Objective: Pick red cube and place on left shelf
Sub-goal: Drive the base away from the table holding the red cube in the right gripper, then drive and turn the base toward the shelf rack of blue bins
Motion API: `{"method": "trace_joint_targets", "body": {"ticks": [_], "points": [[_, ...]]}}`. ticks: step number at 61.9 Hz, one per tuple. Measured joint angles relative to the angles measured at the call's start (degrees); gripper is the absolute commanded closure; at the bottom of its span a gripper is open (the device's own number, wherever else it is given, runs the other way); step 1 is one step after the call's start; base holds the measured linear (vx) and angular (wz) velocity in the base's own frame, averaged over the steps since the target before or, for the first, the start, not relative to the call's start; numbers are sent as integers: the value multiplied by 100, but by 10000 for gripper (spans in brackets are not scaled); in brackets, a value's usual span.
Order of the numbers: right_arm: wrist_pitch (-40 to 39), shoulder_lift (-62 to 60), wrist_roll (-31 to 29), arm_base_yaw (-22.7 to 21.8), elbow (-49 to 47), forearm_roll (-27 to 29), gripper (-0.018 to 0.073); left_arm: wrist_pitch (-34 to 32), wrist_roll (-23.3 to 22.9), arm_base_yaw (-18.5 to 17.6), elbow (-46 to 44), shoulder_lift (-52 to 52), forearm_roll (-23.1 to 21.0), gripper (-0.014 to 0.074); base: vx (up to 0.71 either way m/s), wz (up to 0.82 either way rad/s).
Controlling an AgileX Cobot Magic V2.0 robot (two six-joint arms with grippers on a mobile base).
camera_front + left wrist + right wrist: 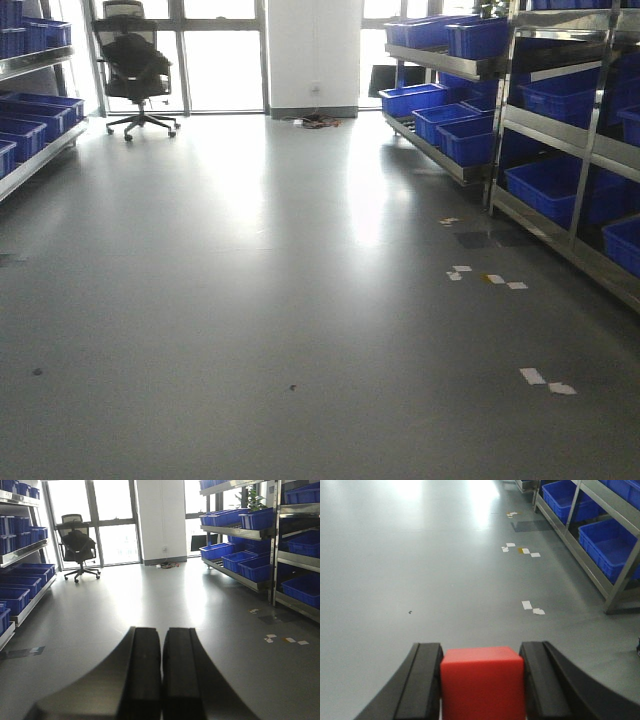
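Observation:
The red cube (482, 682) fills the gap between the black fingers of my right gripper (482, 652), which is shut on it, held above the grey floor. My left gripper (161, 635) is slightly open with its two black fingers close together and nothing between them. The left shelf (40, 150) is a metal rack along the left wall, carrying blue bins; it also shows in the left wrist view as the left shelf (27, 600). Neither gripper appears in the front view.
A metal rack with blue bins (560, 190) lines the right wall. A black office chair (135, 70) stands at the far end by the windows. White paper scraps (545, 380) lie on the floor at the right, and cables (320, 121) lie by the white pillar.

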Motion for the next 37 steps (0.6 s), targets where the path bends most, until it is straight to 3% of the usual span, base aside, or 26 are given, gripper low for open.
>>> {"method": "trace_joint_targets", "body": {"ticks": [37], "points": [[10,0,0,0,8,0,502,0,0,0,0,0,0,491,26,18]]}}
